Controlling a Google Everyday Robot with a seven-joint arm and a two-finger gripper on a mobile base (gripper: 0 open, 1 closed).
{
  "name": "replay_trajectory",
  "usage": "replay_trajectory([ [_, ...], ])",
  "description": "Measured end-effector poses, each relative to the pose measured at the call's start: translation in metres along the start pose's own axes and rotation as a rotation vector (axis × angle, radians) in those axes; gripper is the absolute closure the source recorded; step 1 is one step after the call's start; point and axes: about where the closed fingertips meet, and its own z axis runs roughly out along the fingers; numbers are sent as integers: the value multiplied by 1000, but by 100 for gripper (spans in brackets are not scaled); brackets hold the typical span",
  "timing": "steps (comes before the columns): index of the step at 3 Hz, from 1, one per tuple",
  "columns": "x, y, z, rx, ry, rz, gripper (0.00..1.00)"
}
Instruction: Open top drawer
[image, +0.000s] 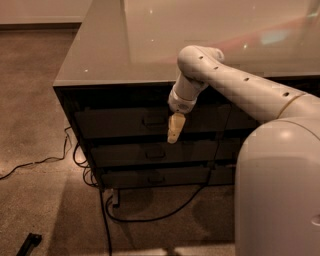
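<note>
The top drawer (120, 122) is a wide dark front under the grey glossy counter top (150, 45), with a small bar pull (154, 120) at its middle. The front sits level with the fronts around it. My gripper (173, 135) hangs from the white arm (235, 85), pointing down in front of the drawer. It is just right of the pull and a little below it, with its tip over the gap under the drawer.
Two slimmer drawers (150, 154) lie below the top one. A narrower drawer column (235, 120) is to the right, partly behind my arm. Black cables (115, 212) trail on the floor under the cabinet. My white upper arm fills the lower right.
</note>
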Motion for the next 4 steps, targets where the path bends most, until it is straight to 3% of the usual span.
replay_trajectory([
  [1,-3,1,7,-8,-2,-2,0],
  [3,6,9,26,-58,80,-48,42],
  [4,5,9,20,-59,82,-48,65],
])
